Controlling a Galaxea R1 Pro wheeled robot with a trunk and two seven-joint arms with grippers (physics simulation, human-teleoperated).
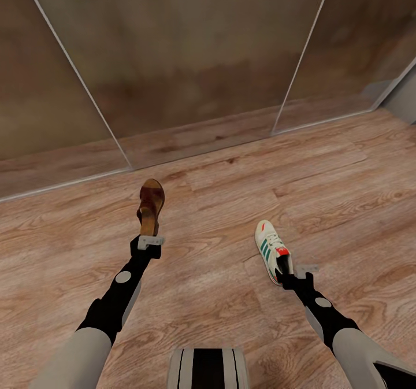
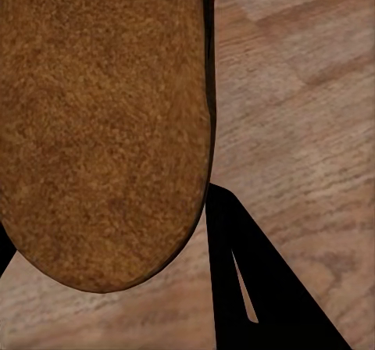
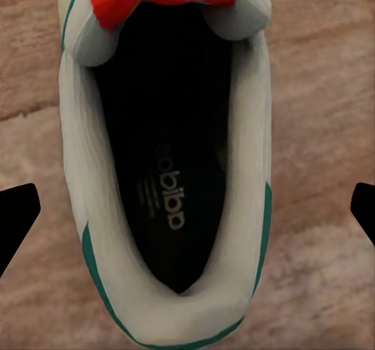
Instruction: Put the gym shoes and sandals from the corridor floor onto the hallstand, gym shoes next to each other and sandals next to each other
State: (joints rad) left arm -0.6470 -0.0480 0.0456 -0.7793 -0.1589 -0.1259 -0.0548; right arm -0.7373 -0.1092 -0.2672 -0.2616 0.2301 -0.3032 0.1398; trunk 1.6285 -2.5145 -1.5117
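A brown sandal (image 1: pixel 151 203) is held off the corridor floor (image 1: pixel 219 285), toe pointing away, by my left gripper (image 1: pixel 149 234), which is shut on its heel end. Its suede sole (image 2: pixel 101 123) faces the left wrist camera, with one black finger (image 2: pixel 234 272) against its edge. A white gym shoe (image 1: pixel 270 248) with green stripes lies at the right. My right gripper (image 1: pixel 287 273) hovers at its heel. In the right wrist view the shoe (image 3: pixel 168 170) sits between the spread fingertips (image 3: pixel 17 217), with floor showing on both sides, so that gripper (image 3: pixel 191 205) is open.
Tall glass panels in thin metal frames (image 1: pixel 173 59) stand along the far side, reflecting the wood floor. A grey wall corner (image 1: pixel 404 97) shows at the right. My base (image 1: pixel 208 369) is at the bottom centre. Open floor lies between and around both arms.
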